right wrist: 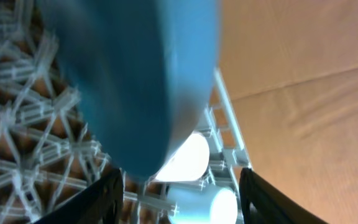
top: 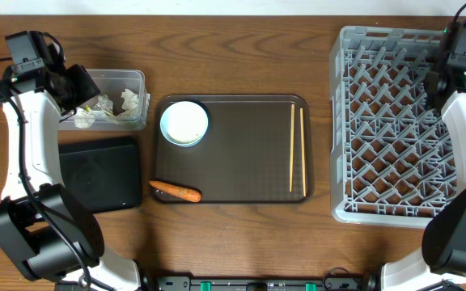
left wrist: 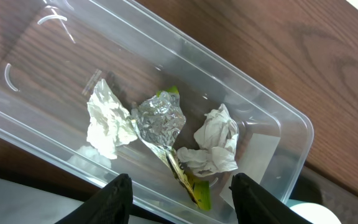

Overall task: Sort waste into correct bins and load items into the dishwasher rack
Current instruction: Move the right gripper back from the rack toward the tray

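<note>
Wooden tabletop: dark brown grain, shown in overhead and left wrist views. Dark brown serving tray: rectangular, rounded corners, raised rim, flat at mid-tabletop, long sides parallel to near edge. Black bar with green spots: near edge, centre.

Overhead: bright, even light from above, sharp w/ soft shadows on desk. Left wrist: sharp, white glare streaks on clear tub. Right wrist: v. blurry, blue item out of focus, whites blown out.
</note>
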You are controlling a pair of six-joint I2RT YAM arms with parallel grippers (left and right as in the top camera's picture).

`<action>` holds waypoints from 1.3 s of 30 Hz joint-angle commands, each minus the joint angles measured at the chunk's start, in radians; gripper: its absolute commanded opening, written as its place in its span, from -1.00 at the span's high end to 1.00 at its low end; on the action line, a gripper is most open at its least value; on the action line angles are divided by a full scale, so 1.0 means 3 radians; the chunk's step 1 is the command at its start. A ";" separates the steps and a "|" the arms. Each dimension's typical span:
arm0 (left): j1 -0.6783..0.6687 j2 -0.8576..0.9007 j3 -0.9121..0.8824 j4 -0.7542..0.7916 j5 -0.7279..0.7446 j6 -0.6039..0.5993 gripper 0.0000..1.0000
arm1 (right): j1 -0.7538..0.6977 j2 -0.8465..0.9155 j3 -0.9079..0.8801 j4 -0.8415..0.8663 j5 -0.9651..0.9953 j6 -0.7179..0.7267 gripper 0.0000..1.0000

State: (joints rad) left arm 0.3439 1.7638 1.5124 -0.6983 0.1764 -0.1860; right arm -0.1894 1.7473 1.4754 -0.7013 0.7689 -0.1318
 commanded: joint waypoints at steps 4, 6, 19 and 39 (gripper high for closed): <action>0.0000 0.0006 -0.0033 -0.0003 -0.0006 -0.0006 -0.08 | -0.0015 -0.0038 -0.0006 -0.0432 -0.0271 0.0169 -0.69; 0.0000 0.0006 -0.0033 -0.0001 -0.0006 -0.0006 -0.08 | 0.0017 -0.0090 -0.0006 -0.0426 -0.0474 0.0175 -0.87; 0.0000 0.0006 -0.0033 -0.0004 -0.0006 -0.0008 -0.08 | 0.0595 -0.0621 -0.0006 -0.0287 -0.2145 -0.0027 -0.95; -0.0277 0.0005 -0.0033 -0.0426 -0.0018 0.0061 -0.10 | 0.2023 0.0042 -0.0006 0.0128 -0.2958 0.0926 -0.89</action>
State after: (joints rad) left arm 0.3115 1.7638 1.5124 -0.8192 0.1757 -0.1829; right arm 0.4015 1.7542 1.4742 -0.6579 -0.1631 0.0525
